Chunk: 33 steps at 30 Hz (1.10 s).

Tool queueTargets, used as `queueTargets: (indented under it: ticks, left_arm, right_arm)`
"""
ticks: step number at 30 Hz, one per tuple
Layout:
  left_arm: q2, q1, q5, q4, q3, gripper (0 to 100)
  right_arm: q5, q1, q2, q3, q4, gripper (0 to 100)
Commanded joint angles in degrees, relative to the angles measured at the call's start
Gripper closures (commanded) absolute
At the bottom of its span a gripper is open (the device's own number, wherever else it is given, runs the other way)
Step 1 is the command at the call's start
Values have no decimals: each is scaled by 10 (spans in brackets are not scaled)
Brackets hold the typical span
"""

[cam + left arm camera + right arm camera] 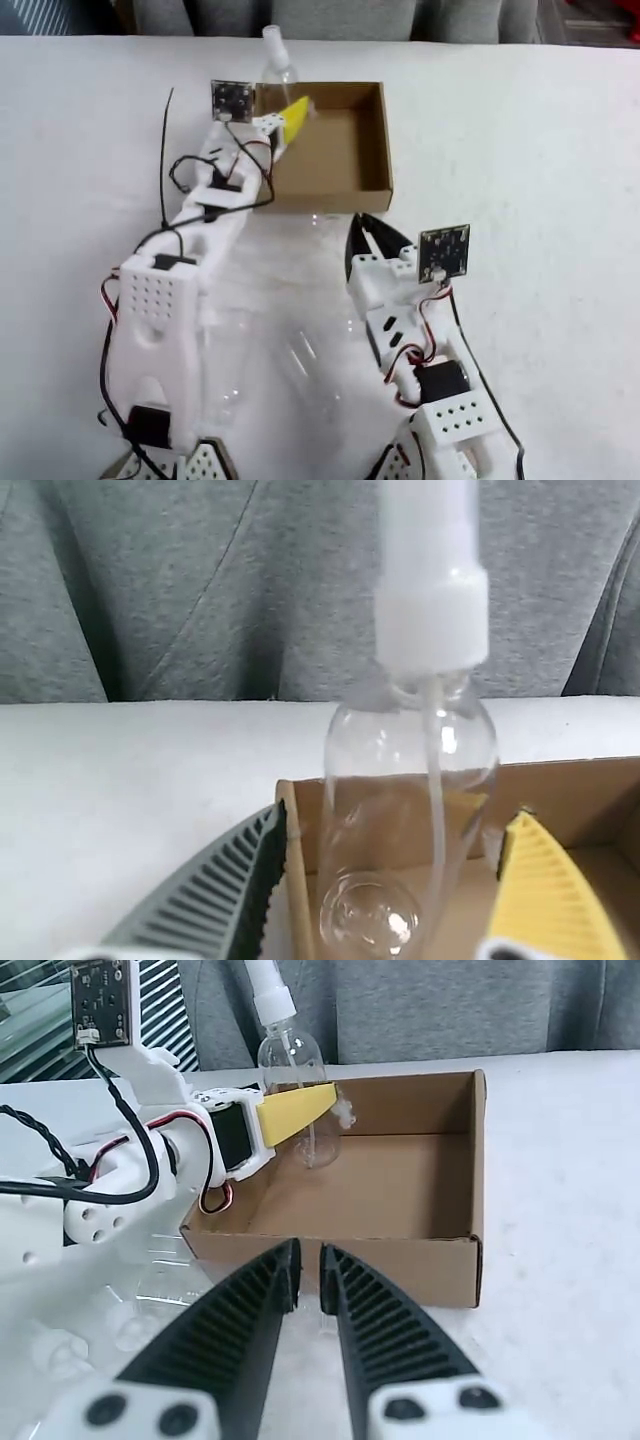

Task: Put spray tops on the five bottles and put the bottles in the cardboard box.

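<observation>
Looking like a lounge or living-room corner doubling as a robot test bench; I can't tell whether it's a home or an office. Grey upholstered sofa cushions [200, 580] are sitting right behind a plain white table [540, 150], and window blinds [165, 1000] are showing off to one side. On the table, two white printed arms [160, 300] are sitting with loose black wires [163, 150] trailing and bare camera boards [444, 250] sticking up — it's reading as a hobby or small-lab rig.
</observation>
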Motion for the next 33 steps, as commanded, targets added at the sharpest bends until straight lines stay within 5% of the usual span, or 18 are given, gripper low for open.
queueTargets:
  ticks: [1,15,33]
  left_arm:
    - [-70,-9,-5,0,13,669]
    - [-225,-6,-5,3,193,671]
    - [-675,-11,-10,9,672,672]
  right_arm:
    - [6,-5,-2,-16,-8,984]
    - [6,-5,-2,-16,-9,984]
    - [6,0,-1,-8,-7,984]
